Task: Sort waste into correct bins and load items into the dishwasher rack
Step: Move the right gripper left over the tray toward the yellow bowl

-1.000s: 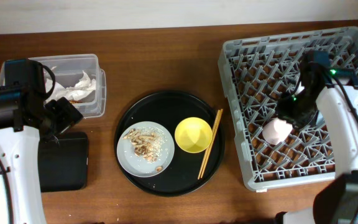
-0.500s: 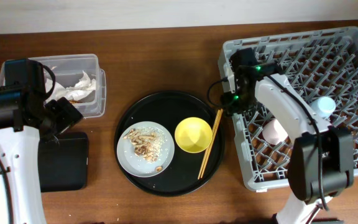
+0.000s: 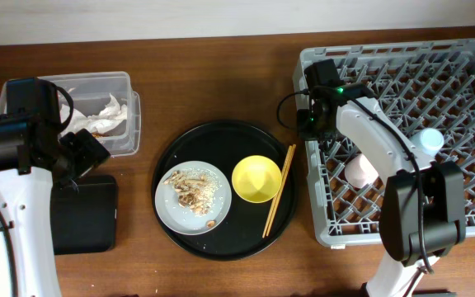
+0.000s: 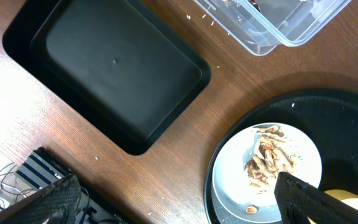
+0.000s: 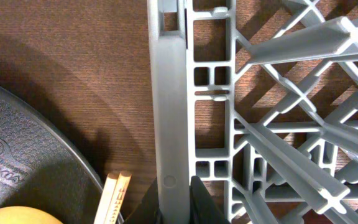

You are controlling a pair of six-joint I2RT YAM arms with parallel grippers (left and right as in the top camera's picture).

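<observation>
My right gripper [image 3: 310, 132] is shut on the left rim of the grey dishwasher rack [image 3: 402, 74]; in the right wrist view its fingers [image 5: 201, 200] pinch the rim wall [image 5: 169, 93]. A pink cup [image 3: 359, 170] and a light-blue cup [image 3: 430, 141] lie in the rack. The yellow bowl [image 3: 256, 179], the chopsticks [image 3: 278, 191] and the plate [image 3: 171, 216] with food scraps [image 3: 190, 187] rest on the round black tray [image 3: 221, 136]. White tissue [image 3: 110, 111] sits in the clear tub [image 3: 122, 82]. My left gripper [image 3: 85, 153] hangs open beside the empty shallow black tray [image 3: 85, 216].
In the left wrist view the black tray [image 4: 110, 68] lies left of the plate [image 4: 235, 180], with the tub's corner [image 4: 272, 31] above. The chopstick ends [image 5: 114, 196] lie just left of the rack rim. Cables show past the table's front edge [image 4: 17, 180].
My right gripper left the pink cup in the rack, moved to the rack's left rim and closed on it. The rack's near left corner has shifted left. The left arm has not moved.
</observation>
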